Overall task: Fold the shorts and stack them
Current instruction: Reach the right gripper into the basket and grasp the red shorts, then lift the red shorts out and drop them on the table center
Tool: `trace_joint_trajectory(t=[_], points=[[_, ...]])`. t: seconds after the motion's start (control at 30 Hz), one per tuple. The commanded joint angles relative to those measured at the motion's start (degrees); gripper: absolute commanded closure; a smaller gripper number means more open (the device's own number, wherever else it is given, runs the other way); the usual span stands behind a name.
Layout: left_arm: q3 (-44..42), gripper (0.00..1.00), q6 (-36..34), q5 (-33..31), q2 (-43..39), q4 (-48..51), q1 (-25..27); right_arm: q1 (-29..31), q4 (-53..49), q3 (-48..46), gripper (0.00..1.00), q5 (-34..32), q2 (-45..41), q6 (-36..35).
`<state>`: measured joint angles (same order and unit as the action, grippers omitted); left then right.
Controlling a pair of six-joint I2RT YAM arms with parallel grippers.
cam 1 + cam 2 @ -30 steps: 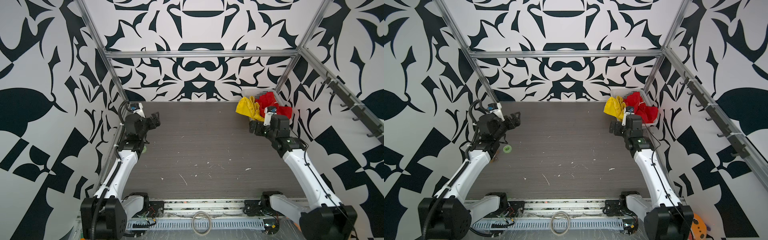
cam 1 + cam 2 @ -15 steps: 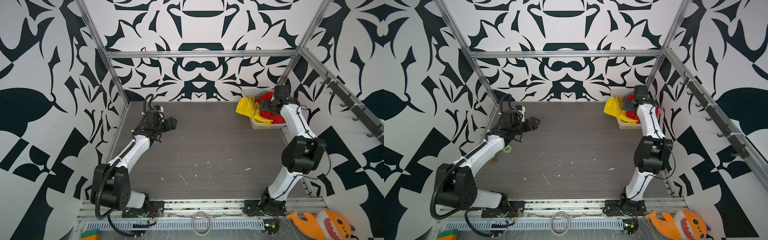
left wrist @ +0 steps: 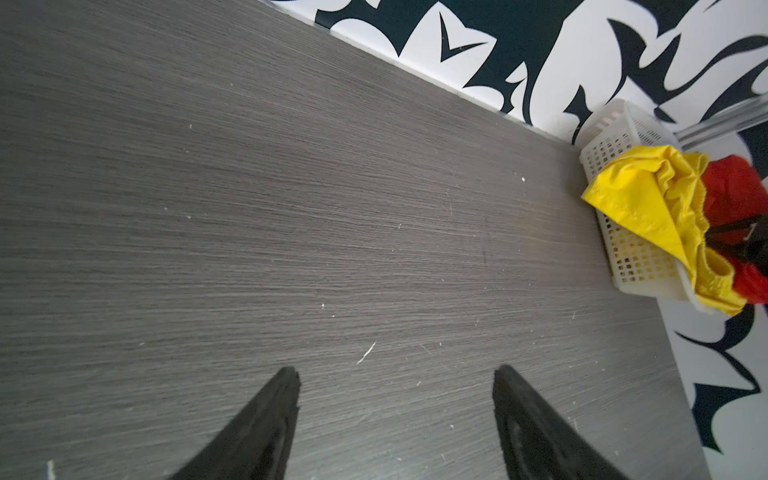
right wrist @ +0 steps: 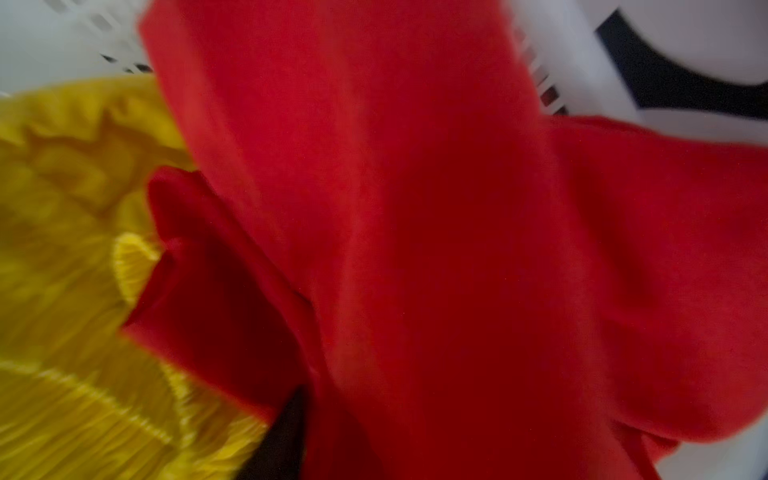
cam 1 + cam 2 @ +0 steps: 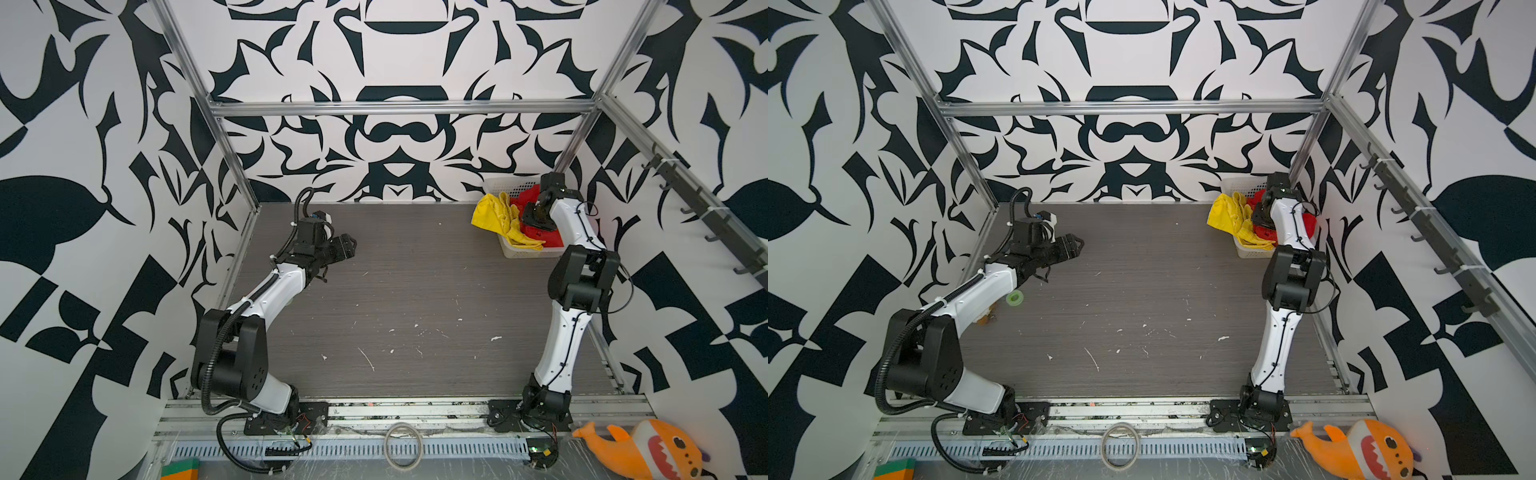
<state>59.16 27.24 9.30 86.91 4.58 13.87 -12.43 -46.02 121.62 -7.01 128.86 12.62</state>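
Right gripper (image 5: 537,219) is pointed down into the white perforated basket (image 5: 517,252), its tips pressed among the red shorts (image 4: 436,208). In the right wrist view only one dark finger (image 4: 282,440) is made out beneath blurred red cloth, so whether the jaws are closed on the fabric cannot be told. Left gripper (image 3: 397,372) is held above the bare table (image 5: 415,291) on the left side, its two fingers spread wide with nothing between them, aimed across toward the basket. Both garments are found crumpled in the basket at the far right corner of the table. The red shorts are heaped on the side nearer the right wall, and the yellow shorts (image 5: 494,212) are draped over the basket's left rim, with a fold hanging outside it. A green tape roll (image 5: 1015,297) is seen on the table beside the left arm, and an orange plush shark (image 5: 648,453) is seen lying off the table at the front right.
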Motion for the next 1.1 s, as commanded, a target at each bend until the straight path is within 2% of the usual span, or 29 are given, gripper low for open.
trace_joint_trajectory(t=[0.0,0.17,0.4,0.43,0.63,0.83,0.93,1.07], points=[[2.6,0.26,0.4,0.5,0.6,-0.6,0.4,-0.4,1.1,1.5,1.00,1.2,-5.4,0.7],[2.8,0.26,0.3,-0.3,-0.1,-1.1,0.8,-0.1,6.9,-1.6,1.00,-0.3,-13.4,-1.1],[2.8,0.26,-0.1,-1.3,-2.2,-1.0,1.4,1.9,9.3,1.0,1.00,-3.5,-22.7,-4.7],[2.5,0.26,-0.1,-1.5,-2.7,-1.1,1.5,2.5,10.1,1.5,1.00,-6.0,-24.0,-5.2],[1.5,0.26,-0.6,0.0,-6.9,-1.8,1.9,8.3,11.4,6.9,1.00,-4.6,-29.8,-10.8],[-0.3,0.26,-3.0,2.7,-13.4,-2.4,2.1,17.3,8.3,12.5,1.00,6.8,-36.0,-15.8],[-1.3,0.25,-3.8,2.2,-18.7,-1.5,2.1,20.9,6.6,13.2,1.00,15.3,-38.8,-14.5],[-1.7,0.25,-4.8,-1.3,-23.0,2.4,2.1,26.5,6.9,8.2,1.00,25.4,-42.4,-11.0]])
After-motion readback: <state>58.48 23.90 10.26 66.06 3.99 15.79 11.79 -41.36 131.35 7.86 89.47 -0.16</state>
